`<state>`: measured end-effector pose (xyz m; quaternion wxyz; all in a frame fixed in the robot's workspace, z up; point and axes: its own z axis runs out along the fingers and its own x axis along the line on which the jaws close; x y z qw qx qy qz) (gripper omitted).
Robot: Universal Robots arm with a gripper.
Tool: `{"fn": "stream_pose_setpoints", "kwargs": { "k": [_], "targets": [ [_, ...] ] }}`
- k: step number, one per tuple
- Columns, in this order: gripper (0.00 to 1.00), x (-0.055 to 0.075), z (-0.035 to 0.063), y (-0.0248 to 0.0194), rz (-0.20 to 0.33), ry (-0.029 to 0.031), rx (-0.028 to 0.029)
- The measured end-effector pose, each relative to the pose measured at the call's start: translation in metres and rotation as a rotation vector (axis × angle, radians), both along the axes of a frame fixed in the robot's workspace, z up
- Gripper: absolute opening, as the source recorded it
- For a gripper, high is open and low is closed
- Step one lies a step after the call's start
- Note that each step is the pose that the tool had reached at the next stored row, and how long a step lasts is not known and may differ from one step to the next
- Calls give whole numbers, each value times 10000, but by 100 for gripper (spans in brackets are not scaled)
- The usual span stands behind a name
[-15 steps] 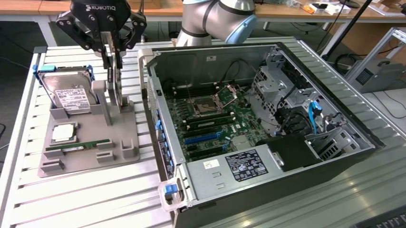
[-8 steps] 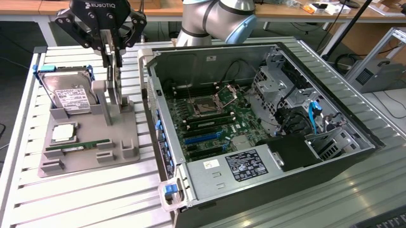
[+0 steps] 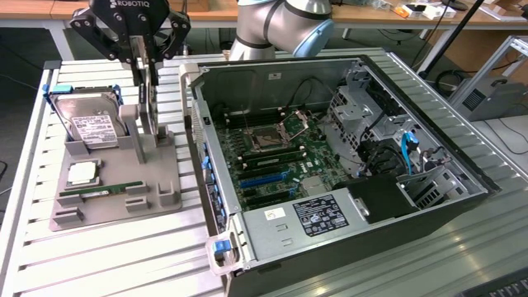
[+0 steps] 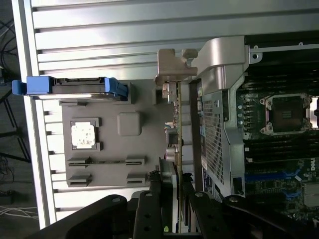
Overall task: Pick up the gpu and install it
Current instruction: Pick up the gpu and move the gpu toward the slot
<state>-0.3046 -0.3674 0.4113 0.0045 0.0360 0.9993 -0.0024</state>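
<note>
The gpu (image 3: 150,105) is a thin dark card with a silvery metal bracket. It hangs on edge over the grey parts fixture (image 3: 115,210), to the exterior view's left of the open computer case (image 3: 379,204). My gripper (image 3: 146,65) is shut on its upper edge, one black finger on each face. In the wrist view the gpu (image 4: 178,129) runs edge-on away from the fingers (image 4: 155,199), with its bracket at the far end near the case wall (image 4: 219,55). I cannot tell whether its lower edge still touches the fixture.
A hard drive (image 3: 91,120) in blue rails, a square processor (image 3: 83,173) and a green memory stick (image 3: 103,189) sit on the fixture. Inside the case lie the motherboard with blue slots (image 3: 264,179), a processor socket (image 3: 268,136) and a power supply (image 3: 318,216).
</note>
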Motion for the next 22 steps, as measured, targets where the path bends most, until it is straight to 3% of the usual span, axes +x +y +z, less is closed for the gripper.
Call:
{"fn": "stream_pose_setpoints", "kwargs": {
  "k": [22],
  "targets": [
    [27,0,97,0,0,1,0]
  ]
}}
